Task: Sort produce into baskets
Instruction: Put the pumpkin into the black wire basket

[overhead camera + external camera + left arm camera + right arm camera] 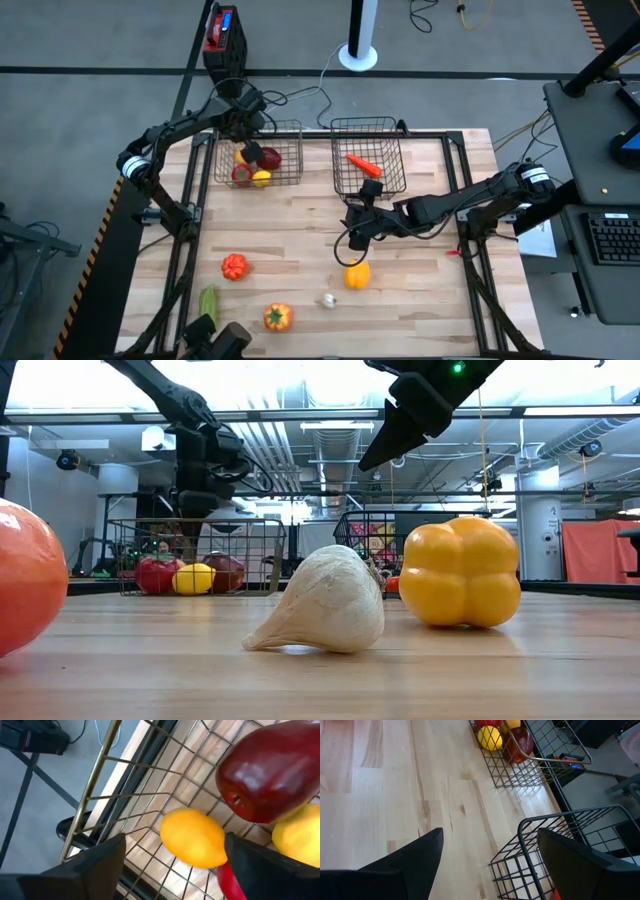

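Observation:
My left gripper (247,140) is open, high inside the left wire basket (285,170). An orange fruit (192,837) lies on the basket floor below its fingers, beside a dark red apple (270,770), a lemon (300,837) and a red piece (230,880). My right gripper (352,238) is open and empty in the air by the near left corner of the right basket (395,150), which holds a carrot (362,165). A yellow pepper (357,275) lies on the table just nearer than it.
On the near half of the table lie white garlic (327,300), an orange pepper (277,317), a red-orange tomato (234,266) and a green cucumber (208,300). Bare wood lies between the baskets and these pieces.

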`<action>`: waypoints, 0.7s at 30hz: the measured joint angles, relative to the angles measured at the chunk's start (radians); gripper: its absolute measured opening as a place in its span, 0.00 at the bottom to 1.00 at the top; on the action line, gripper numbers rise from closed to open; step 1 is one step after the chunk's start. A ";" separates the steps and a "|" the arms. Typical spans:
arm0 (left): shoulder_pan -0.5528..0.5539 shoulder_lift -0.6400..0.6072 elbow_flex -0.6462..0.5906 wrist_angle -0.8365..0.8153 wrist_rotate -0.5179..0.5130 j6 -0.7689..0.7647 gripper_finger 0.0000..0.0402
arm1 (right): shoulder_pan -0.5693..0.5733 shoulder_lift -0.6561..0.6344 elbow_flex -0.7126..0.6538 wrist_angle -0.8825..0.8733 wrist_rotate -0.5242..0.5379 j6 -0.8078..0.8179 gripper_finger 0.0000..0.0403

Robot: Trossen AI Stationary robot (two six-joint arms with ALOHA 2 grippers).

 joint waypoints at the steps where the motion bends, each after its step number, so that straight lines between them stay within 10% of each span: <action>1: 0.000 0.000 0.000 0.002 0.000 0.000 0.81 | 0.000 0.000 0.000 0.000 0.000 0.000 0.78; 9: -0.034 -0.080 0.000 -0.020 0.261 -0.094 0.89 | 0.008 -0.002 0.000 -0.005 0.000 0.001 0.77; 21: -0.426 -0.320 0.000 0.046 0.025 -0.302 0.89 | 0.065 -0.009 0.000 0.015 -0.114 -0.045 0.75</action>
